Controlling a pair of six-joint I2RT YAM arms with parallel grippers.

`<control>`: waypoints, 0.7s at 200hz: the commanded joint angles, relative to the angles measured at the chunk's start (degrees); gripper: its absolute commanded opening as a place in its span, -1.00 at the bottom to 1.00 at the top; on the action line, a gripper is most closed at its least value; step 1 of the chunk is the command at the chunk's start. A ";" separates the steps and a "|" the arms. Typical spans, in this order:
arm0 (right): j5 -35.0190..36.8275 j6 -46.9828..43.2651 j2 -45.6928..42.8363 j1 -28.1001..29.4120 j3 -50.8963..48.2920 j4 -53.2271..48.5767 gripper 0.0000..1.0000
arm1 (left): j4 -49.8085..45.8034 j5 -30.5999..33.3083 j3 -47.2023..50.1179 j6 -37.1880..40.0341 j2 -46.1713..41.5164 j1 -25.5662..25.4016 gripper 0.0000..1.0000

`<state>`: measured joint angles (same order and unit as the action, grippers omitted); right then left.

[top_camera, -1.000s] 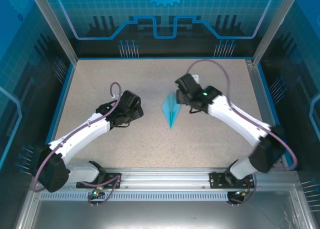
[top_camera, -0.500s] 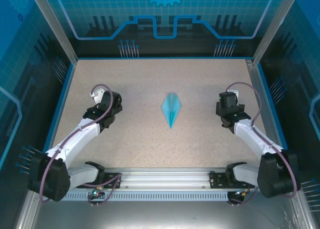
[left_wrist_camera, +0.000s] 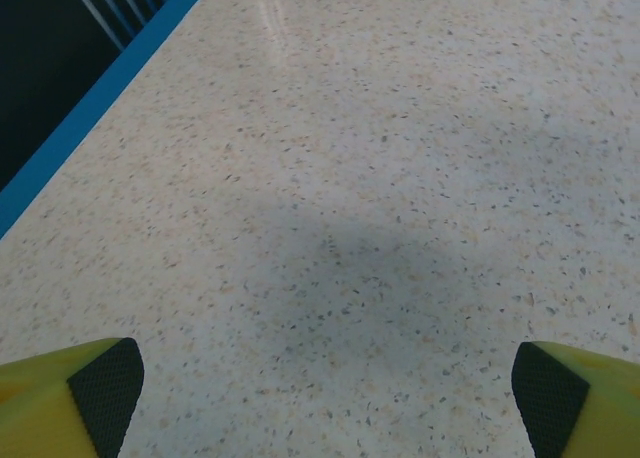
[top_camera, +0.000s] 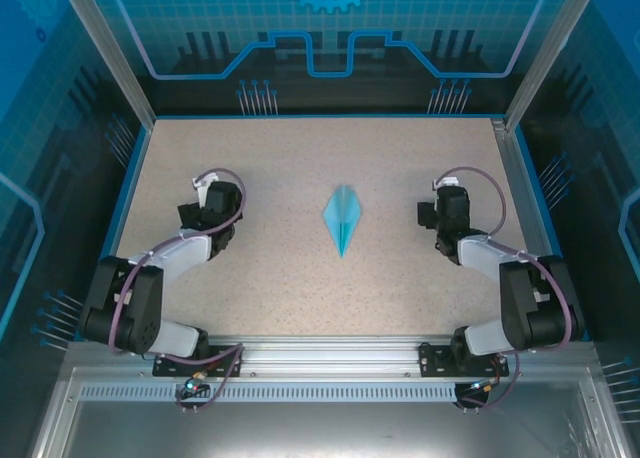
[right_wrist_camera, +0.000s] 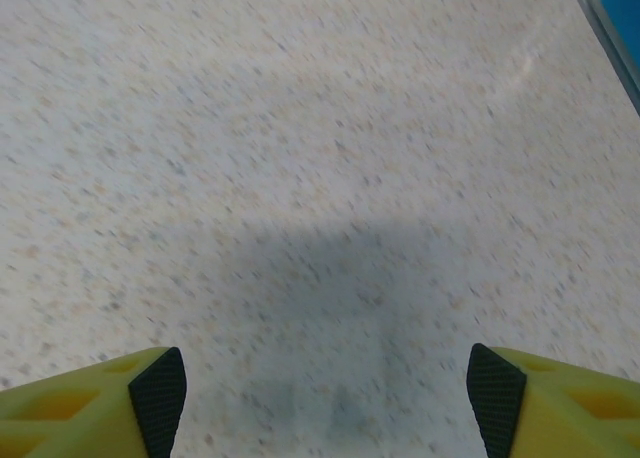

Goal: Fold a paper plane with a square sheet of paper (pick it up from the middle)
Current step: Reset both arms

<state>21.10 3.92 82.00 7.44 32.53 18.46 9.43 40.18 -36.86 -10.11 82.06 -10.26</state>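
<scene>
Paper plane (top_camera: 342, 221) lies flat mid-desk (top_camera: 300, 153), its pointed tip toward the arms' bases, well apart from both arms. Left claw (left_wrist_camera: 328, 393) and right claw (right_wrist_camera: 326, 398) gape wide, holding nothing.

Speckled beige table (top_camera: 250, 158), blue-edged, with the cyan paper plane (top_camera: 342, 221) flat at its middle
</scene>
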 commanded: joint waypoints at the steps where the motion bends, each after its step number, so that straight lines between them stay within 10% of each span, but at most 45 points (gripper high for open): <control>1: -6.24 -3.26 1.77 -1.17 -3.00 14.84 0.57 | 17.14 -3.65 3.29 7.73 1.30 1.14 0.97; 47: -12.67 -5.91 4.23 -1.40 -11.62 32.47 0.65 | 29.08 -16.55 10.04 6.97 2.64 5.87 0.97; 76: -13.91 -4.11 4.21 -2.96 -8.43 26.09 0.98 | 41.38 -24.73 15.40 6.87 5.44 8.72 0.97; 140: -13.94 -3.98 4.05 -3.05 -8.36 25.57 0.98 | 37.94 -23.78 14.31 7.65 4.75 7.62 0.97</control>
<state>8.27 -0.27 85.80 5.19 23.11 42.02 43.94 18.09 -22.74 -3.88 86.70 -2.22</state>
